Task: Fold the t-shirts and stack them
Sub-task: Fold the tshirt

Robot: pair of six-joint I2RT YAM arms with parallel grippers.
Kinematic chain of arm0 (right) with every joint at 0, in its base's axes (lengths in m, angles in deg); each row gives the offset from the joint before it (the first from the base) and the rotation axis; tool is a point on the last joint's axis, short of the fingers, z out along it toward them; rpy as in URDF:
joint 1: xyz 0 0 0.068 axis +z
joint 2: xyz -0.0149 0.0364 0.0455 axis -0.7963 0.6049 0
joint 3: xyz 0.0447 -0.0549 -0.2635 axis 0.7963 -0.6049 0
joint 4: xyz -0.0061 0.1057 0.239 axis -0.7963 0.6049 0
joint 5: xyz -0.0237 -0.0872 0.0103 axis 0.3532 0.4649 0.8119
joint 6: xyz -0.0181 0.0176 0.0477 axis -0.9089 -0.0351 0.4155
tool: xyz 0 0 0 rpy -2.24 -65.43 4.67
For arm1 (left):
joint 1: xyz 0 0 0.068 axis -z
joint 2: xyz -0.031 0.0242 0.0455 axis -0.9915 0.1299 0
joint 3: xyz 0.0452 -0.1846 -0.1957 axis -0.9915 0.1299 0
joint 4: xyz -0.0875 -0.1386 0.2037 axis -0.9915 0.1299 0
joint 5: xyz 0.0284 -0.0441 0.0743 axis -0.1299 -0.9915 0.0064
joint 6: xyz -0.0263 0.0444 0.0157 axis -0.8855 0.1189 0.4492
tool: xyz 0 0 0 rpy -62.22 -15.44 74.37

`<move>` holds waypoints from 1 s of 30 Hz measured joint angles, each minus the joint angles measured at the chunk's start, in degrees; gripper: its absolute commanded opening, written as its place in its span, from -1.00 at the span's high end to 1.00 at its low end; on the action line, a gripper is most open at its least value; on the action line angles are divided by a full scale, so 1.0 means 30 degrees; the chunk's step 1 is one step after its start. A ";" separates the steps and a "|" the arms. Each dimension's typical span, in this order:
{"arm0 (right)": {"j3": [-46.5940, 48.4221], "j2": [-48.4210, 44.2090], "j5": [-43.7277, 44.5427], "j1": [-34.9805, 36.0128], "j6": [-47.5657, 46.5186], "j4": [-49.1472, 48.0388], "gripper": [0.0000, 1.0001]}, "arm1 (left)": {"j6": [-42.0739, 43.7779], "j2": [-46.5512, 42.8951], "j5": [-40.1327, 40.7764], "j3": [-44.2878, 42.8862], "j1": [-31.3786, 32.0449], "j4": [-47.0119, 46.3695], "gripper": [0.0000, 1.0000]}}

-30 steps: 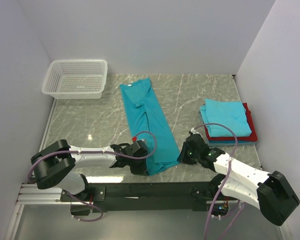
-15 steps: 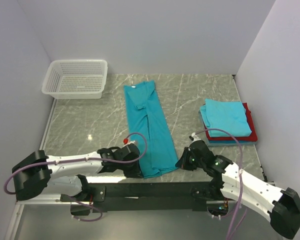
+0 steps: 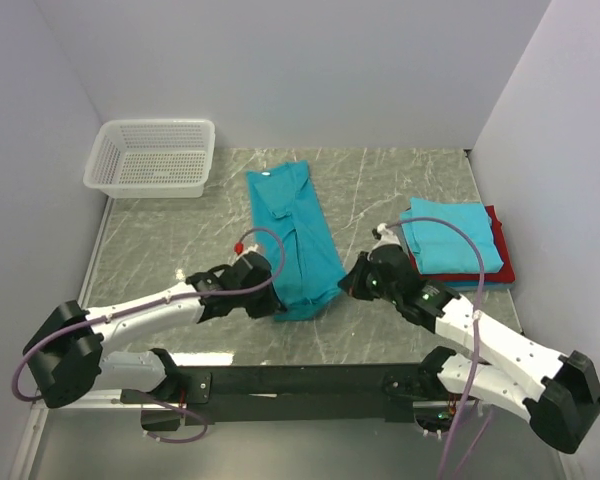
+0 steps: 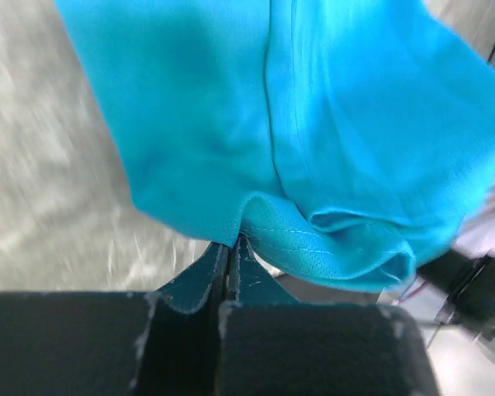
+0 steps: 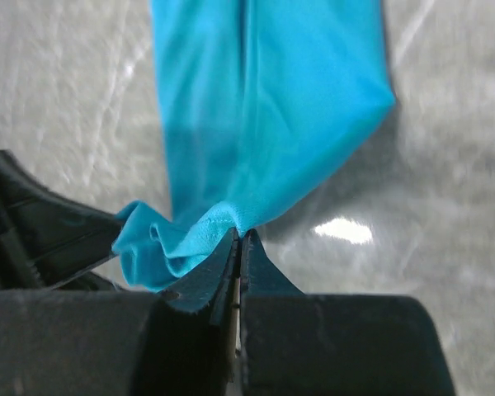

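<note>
White mesh basket (image 3: 152, 160) far left, folded stack (image 3: 455, 238) right of teal t-shirt (image 3: 285, 220)

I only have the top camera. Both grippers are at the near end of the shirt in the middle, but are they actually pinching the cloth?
Observer: The left one is. In the left wrist view, the left gripper is shut on the shirt.
Operator: On the edge, or deeper in?
Observer: On the edge. The stitched hem sits right at the fingertips.
Operator: And the right one?
Observer: In the right wrist view, the right gripper is shut on a bunched corner of the shirt.
</note>
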 measured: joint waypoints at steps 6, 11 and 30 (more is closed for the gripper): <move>0.2725 0.2696 0.0568 -0.0546 -0.0845 -0.0707 1.00 | 0.1719 0.1829 -0.0386 -0.2076 -0.2783 -0.0299 0.99; 0.4991 0.5020 0.0641 -0.1202 -0.1647 -0.0780 1.00 | 0.2790 0.2841 -0.0714 -0.3665 -0.4226 -0.0423 0.99; 1.1307 1.2677 -0.0845 -0.3548 -0.3279 -0.0889 1.00 | 0.4597 0.6200 -0.1450 -0.6659 -0.8029 -0.0219 0.99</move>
